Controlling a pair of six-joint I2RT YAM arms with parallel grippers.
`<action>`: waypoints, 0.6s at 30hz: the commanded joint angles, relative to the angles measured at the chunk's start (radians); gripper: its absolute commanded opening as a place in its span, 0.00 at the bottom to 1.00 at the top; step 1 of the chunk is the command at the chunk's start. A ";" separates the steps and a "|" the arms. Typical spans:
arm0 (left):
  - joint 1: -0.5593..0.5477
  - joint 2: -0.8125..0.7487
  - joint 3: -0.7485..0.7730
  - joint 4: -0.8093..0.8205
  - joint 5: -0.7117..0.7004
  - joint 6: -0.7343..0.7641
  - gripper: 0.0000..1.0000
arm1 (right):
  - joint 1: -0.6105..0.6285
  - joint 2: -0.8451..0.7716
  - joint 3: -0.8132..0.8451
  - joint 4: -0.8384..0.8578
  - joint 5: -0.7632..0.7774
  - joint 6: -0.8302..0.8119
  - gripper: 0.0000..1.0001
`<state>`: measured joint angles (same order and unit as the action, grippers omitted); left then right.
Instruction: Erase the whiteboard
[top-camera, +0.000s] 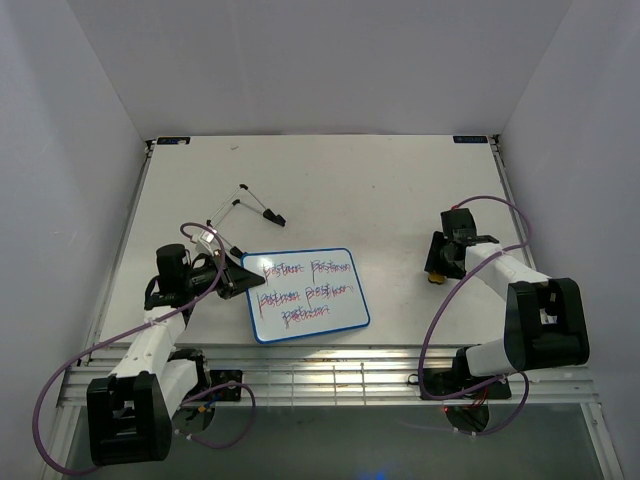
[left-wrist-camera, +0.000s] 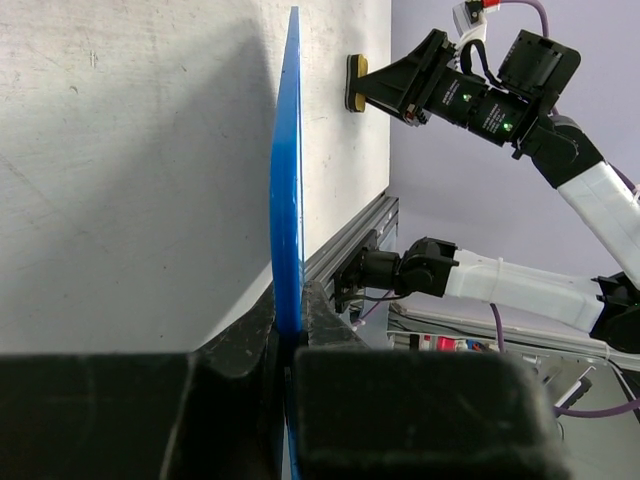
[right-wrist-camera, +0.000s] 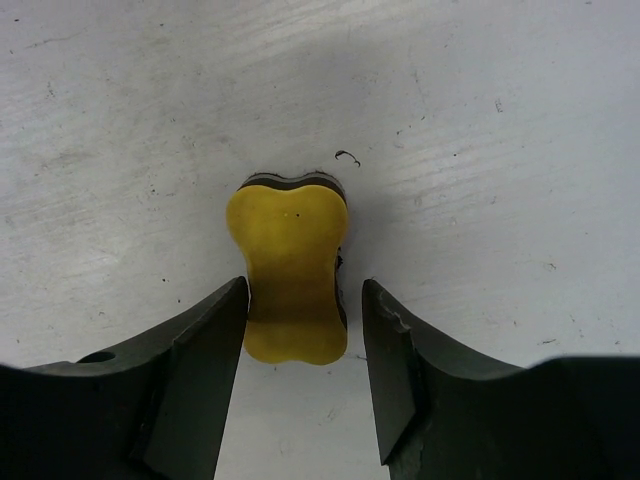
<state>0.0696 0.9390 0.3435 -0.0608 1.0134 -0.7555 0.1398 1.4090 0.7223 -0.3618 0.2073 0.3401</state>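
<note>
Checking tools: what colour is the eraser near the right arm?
The eraser is yellow, clearest in the right wrist view.

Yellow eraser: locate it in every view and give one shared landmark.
Top external: yellow eraser right of centre, at the right gripper tips.
Left wrist: yellow eraser upper middle, edge-on, beyond the whiteboard edge.
Right wrist: yellow eraser dead centre, between open fingers.
Shared landmark: the right gripper, beside it everywhere.

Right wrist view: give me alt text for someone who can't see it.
A yellow, bone-shaped eraser lies flat on a scuffed white table, seen from close above. The right tool is open, its two dark fingers on either side of the eraser's near end, not clamped on it.
</note>
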 joint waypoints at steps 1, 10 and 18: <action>-0.004 -0.014 0.043 0.026 0.063 0.015 0.00 | 0.006 -0.007 0.006 0.038 0.014 -0.006 0.56; -0.013 -0.032 0.037 0.036 0.094 0.008 0.00 | 0.004 0.044 0.025 0.061 0.009 -0.035 0.47; -0.017 -0.036 0.035 0.036 0.088 0.007 0.00 | 0.006 -0.018 0.012 0.055 -0.009 -0.046 0.33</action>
<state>0.0608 0.9272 0.3435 -0.0601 1.0378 -0.7406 0.1402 1.4391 0.7235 -0.3267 0.2035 0.3069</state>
